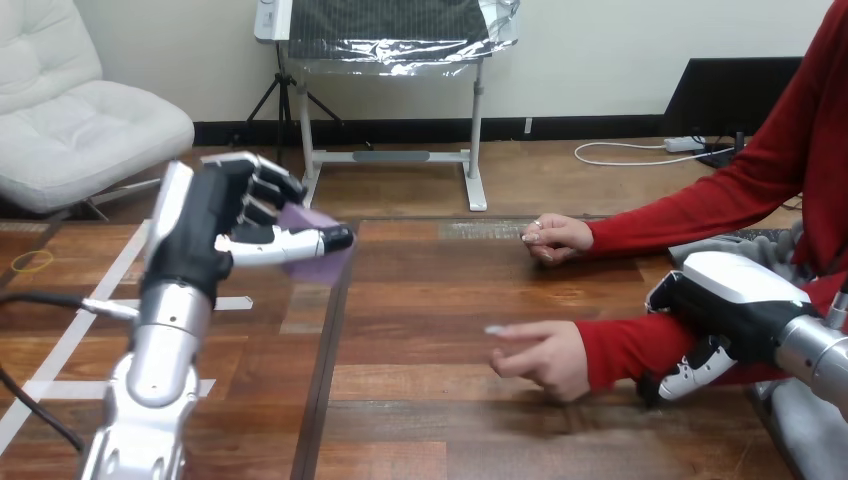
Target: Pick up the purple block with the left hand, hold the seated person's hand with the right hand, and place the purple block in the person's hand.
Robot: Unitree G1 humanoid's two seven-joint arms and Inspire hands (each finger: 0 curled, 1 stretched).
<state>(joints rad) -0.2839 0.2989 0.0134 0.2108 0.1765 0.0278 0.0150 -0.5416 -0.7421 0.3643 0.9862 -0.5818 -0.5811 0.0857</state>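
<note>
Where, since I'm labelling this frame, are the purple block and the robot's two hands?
purple block (322,268), head view, its lower corner.
left hand (195,240), head view, its black palm.
right hand (735,287), head view, its white back shell.

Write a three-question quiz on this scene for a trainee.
1. True or false: the purple block lies on the table.
2. The right hand is curled round: A) the person's nearer forearm, B) the purple block, C) the table's edge.
3. Fill in: the purple block is held above the table by the robot's ___ hand.
Key: 1 false; 2 A; 3 left, the left hand pinches it.
</note>
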